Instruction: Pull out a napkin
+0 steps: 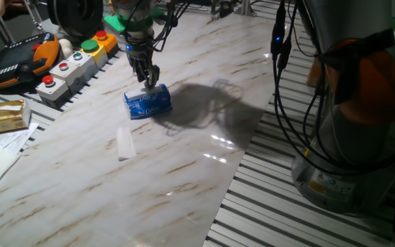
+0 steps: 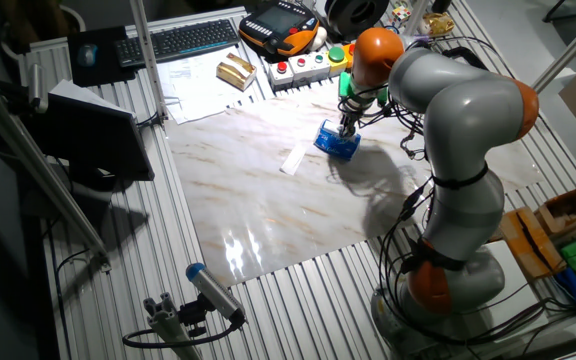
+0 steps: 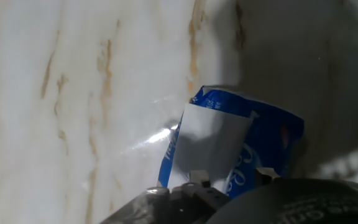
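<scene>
I am reaching down with my gripper [image 1: 147, 79] onto the top of the blue packet [image 1: 148, 103], which is lying on the marble table [image 1: 184, 171]. From one fixed view my fingers are looking nearly together at the packet's upper edge, but they are small and dark there, and I cannot tell whether they are pinching anything. From the other fixed view my own arm is crowding the spot, and the gripper [image 2: 347, 128] and packet [image 2: 337, 141] are showing only as small shapes.

In the hand view the packet [image 3: 272, 140] is sitting just ahead of my fingertips, with the napkin [image 3: 207, 146] showing as a pale sheet across its open face. The lower end of that sheet is running down behind my finger parts at the bottom of the picture, so where it meets my fingers is hidden. Shadow is darkening the right side.

A folded white strip [image 1: 124, 143] is lying apart from the packet on the marble.
</scene>
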`<state>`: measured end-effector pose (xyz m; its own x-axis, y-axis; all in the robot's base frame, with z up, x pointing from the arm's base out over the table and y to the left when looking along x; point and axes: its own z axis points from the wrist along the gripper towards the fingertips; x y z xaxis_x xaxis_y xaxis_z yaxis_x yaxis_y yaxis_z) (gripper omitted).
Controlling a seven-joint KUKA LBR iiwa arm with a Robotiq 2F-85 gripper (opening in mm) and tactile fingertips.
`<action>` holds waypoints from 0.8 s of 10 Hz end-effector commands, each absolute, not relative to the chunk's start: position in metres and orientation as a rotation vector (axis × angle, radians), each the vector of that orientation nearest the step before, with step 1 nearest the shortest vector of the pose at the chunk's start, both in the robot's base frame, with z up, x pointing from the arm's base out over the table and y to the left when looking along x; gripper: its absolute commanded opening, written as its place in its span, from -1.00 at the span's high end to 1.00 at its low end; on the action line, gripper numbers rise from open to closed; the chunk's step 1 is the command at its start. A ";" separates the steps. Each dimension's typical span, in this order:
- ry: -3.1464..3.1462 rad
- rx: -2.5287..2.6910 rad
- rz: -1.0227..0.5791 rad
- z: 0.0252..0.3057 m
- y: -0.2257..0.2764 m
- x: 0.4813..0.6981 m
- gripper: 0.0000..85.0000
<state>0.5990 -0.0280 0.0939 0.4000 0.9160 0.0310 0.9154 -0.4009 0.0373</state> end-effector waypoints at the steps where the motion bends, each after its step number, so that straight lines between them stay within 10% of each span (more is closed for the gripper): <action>1: 1.712 2.618 0.071 0.091 -0.028 0.600 0.00; 8: 1.688 2.638 0.075 0.071 -0.028 0.604 -0.22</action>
<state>0.6038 -0.0278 0.0714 0.4182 0.9076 0.0355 0.9072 -0.4193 0.0328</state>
